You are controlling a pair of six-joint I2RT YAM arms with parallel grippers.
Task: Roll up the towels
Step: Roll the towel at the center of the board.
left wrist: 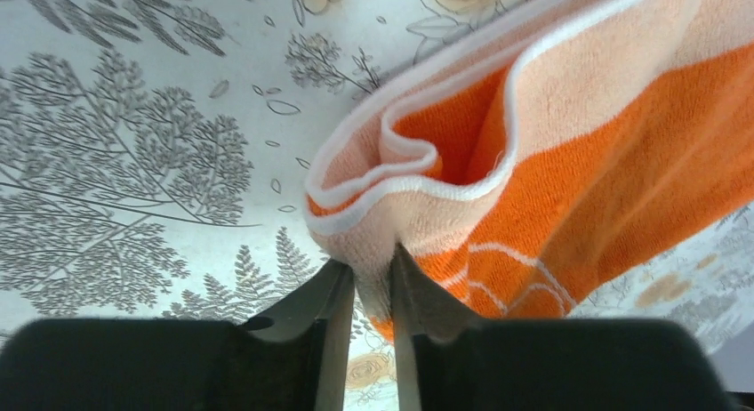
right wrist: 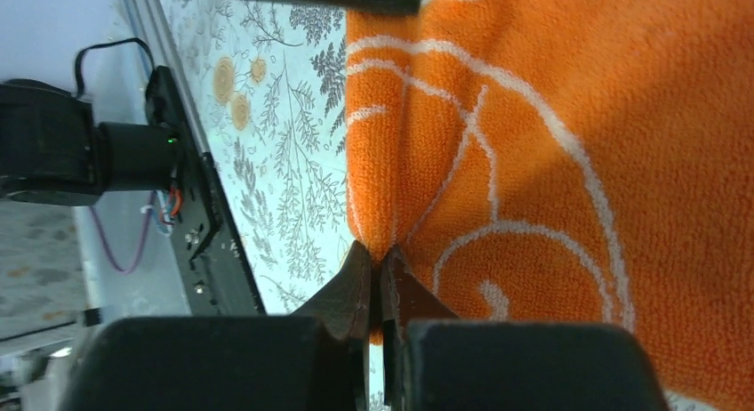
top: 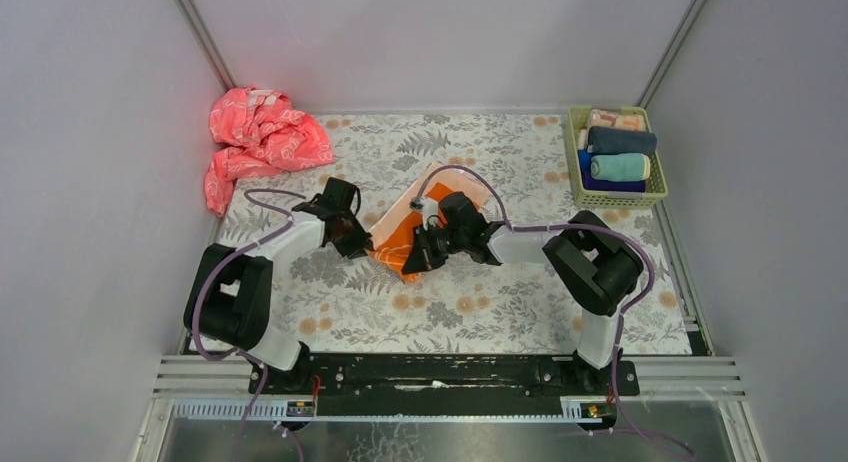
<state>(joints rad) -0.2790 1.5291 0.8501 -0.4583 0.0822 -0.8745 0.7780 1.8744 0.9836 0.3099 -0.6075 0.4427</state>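
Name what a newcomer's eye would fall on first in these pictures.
The bright orange towel in the middle of the table stands out, pinched by both the left gripper and the right gripper. Next come a crumpled pink cloth in the far-left corner and a green basket of rolled towels at the far right.

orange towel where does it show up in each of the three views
top external: orange towel lies in the middle of the floral table cover.
left wrist: orange towel fills the centre and right, its folded edge toward the camera.
right wrist: orange towel fills the right side.
shared landmark: floral table cover, left of the towel in both wrist views.
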